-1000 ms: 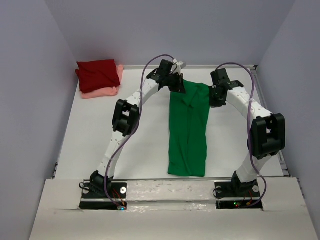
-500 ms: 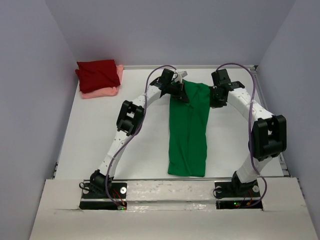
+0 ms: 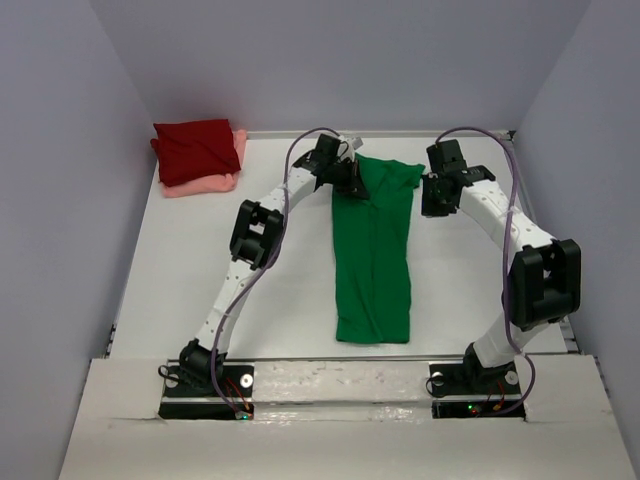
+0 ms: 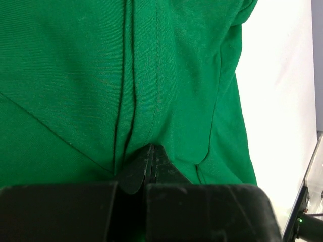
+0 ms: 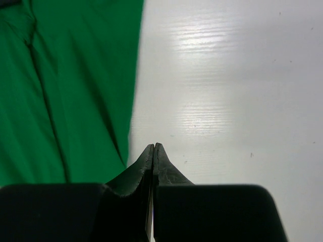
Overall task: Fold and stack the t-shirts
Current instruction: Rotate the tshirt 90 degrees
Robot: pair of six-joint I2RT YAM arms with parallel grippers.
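The green shirt (image 3: 374, 250) lies as a long strip from 12 to 6 o'clock at mid-table (image 3: 200, 260), with white table showing wide at 9 o'clock and narrower at 3. The left gripper (image 4: 150, 151) is closed, its tip in a crease at the strip's far-left corner. The right gripper (image 5: 153, 148) is closed over table just beyond the right edge. The red shirt (image 3: 195, 148) lies on the pink shirt (image 3: 205, 184) at 10 o'clock.

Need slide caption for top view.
Top view: green shirt lies in a long strip; left gripper presses on its far end, right gripper shut beside it; red shirt stacked on pink shirt.
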